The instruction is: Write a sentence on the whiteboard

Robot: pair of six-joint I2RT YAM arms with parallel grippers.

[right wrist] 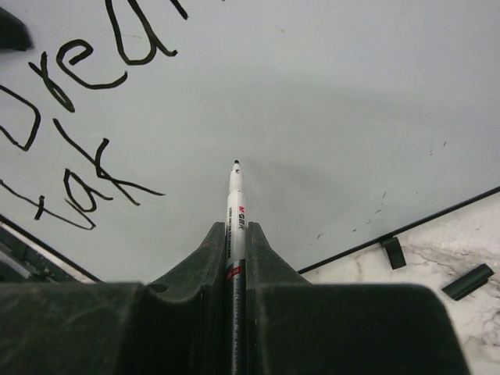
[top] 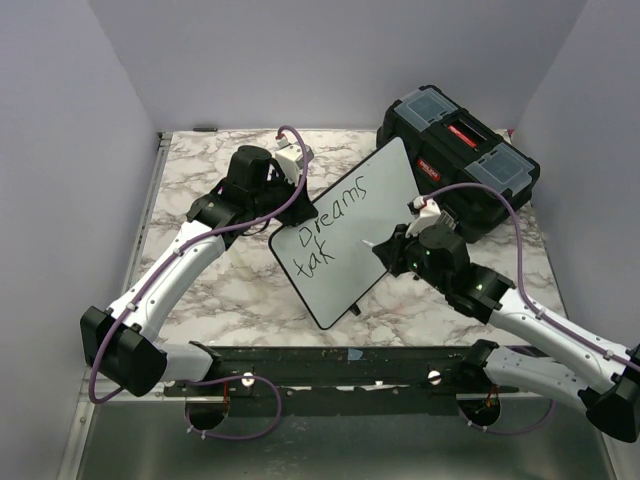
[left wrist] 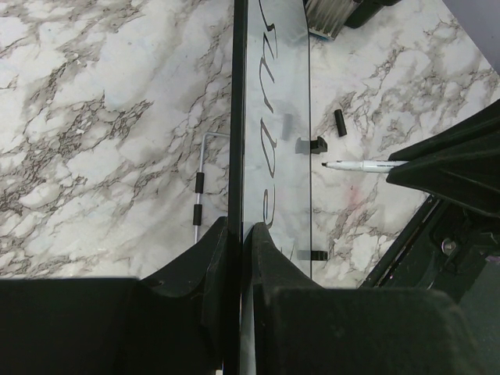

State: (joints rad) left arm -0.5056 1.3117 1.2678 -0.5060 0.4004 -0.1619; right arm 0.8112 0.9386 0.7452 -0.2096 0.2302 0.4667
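Note:
The whiteboard (top: pixel 345 235) stands tilted at the table's middle, its black rim pinched by my left gripper (top: pixel 283 188), which is shut on the board's upper left edge (left wrist: pixel 238 156). Black handwriting on it reads "Dreams" above "tak" (top: pixel 318 255); the same letters (right wrist: pixel 94 168) show in the right wrist view. My right gripper (top: pixel 392 248) is shut on a white marker (right wrist: pixel 234 211) whose black tip points at the blank board surface (right wrist: pixel 328 94) right of "tak", a little off it. From the left wrist, the marker (left wrist: pixel 363 165) pokes toward the board face (left wrist: pixel 275 141).
A black toolbox (top: pixel 460 160) with a red handle sits behind the board at the back right. The marker cap (left wrist: pixel 340 123) and small black clips (right wrist: pixel 467 281) lie on the marble table (top: pixel 220 290). A wire stand (left wrist: pixel 200 191) lies behind the board.

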